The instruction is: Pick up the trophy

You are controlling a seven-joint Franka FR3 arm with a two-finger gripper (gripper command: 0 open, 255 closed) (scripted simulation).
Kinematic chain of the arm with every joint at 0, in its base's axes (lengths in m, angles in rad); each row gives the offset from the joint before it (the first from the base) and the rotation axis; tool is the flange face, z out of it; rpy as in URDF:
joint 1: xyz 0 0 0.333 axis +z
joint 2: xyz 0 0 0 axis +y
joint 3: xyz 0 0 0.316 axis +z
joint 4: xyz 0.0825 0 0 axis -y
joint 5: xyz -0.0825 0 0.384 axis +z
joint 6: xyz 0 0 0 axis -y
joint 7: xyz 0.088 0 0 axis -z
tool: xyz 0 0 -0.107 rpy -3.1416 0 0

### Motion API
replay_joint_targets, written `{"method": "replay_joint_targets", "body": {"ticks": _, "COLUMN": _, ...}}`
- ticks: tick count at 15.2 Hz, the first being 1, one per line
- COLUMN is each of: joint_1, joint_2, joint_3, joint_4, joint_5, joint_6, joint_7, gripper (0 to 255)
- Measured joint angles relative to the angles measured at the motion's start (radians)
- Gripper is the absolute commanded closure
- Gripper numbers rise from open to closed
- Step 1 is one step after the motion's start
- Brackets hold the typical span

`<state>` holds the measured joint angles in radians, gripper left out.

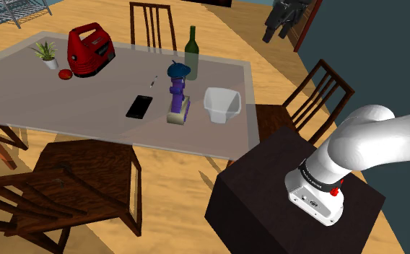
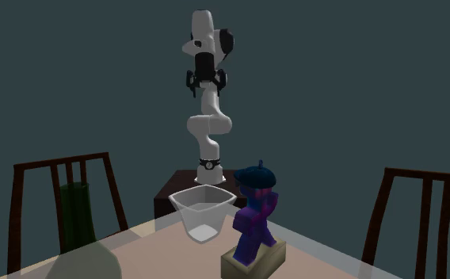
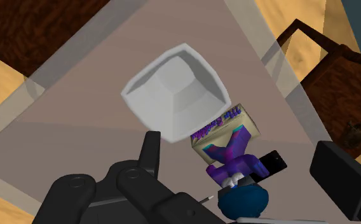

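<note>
1. High-up gripper (image 2: 206,89), well apart from the table (image 1: 52,101); jaws spread wide, nothing between the pads.
2. Nearer one finger (image 3: 150,149): white tub (image 3: 176,89), far ahead of the jaws, near the trophy but apart from it. Not the target; keep that finger off its rim on the way down.
3. Roughly on the line between the jaws, far ahead: trophy (image 3: 233,159), purple figure with blue cap on a tan block base, upright on the table.
4. Toward the other finger (image 3: 341,175): black phone (image 3: 273,162), flat on the table past the trophy. Leave alone.
5. Step in hand, as a judgement: approach, nothing grasped yet. Descend along the gripper axis, keeping the figure centred between the fingers.
6. Aim for the purple body under the cap; avoid the rounded cap (slip risk) and the base (maybe too wide for the opening, cannot tell).
7. Rotate the wrist if needed for a close across the narrow body, clear of tub and phone.
8. Close only with both pads flanking the body; top-heavy look, so avoid bumps, then lift straight up.
</note>
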<state>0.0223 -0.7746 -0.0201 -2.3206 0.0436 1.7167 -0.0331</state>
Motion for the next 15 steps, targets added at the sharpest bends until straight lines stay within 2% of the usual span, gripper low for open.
{"method": "replay_joint_targets", "body": {"ticks": 2, "joint_1": -0.001, "joint_2": 0.006, "joint_3": 0.010, "joint_4": -0.007, "joint_5": 0.003, "joint_6": 0.013, "joint_7": 0.014, "gripper": 0}}
{"method": "replay_joint_targets", "body": {"ticks": 6, "joint_1": -0.007, "joint_2": 0.076, "joint_3": 0.085, "joint_4": -0.027, "joint_5": 0.019, "joint_6": 0.105, "joint_7": 0.127, "gripper": 0}}
{"method": "replay_joint_targets", "body": {"ticks": 11, "joint_1": -0.021, "joint_2": 0.208, "joint_3": 0.197, "joint_4": -0.021, "joint_5": 0.027, "joint_6": 0.229, "joint_7": 0.302, "gripper": 0}}
{"method": "replay_joint_targets", "body": {"ticks": 15, "joint_1": -0.040, "joint_2": 0.328, "joint_3": 0.280, "joint_4": 0.001, "joint_5": 0.007, "joint_6": 0.321, "joint_7": 0.446, "gripper": 0}}
